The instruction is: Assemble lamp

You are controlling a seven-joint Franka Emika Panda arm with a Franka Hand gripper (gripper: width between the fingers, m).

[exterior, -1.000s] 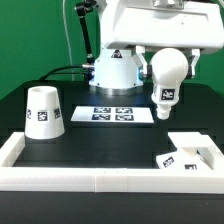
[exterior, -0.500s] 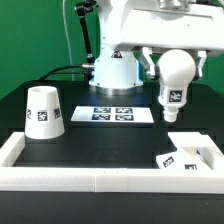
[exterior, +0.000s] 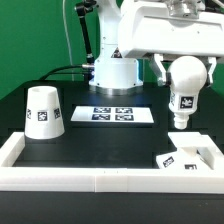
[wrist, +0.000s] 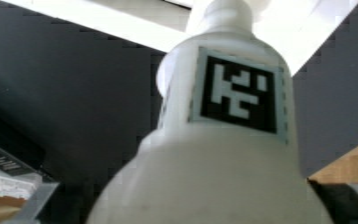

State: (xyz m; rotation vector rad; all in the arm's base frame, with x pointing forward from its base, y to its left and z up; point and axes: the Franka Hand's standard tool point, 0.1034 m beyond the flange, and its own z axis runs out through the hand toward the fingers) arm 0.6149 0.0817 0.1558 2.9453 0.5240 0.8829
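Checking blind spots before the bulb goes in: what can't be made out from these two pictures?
- Where the gripper meets the bulb: exterior view, hidden by the white housing and the bulb's ball.
- Socket of the base: exterior view, too small and blurred; wrist view, the bulb fills the frame.
- Stem end of the bulb: wrist view, cut off by the picture's edge.
- Tag patterns on the marker board: exterior view, too small.

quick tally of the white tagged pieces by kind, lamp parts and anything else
shade: 1
bulb: 1
base: 1
marker board: 1
total: 4
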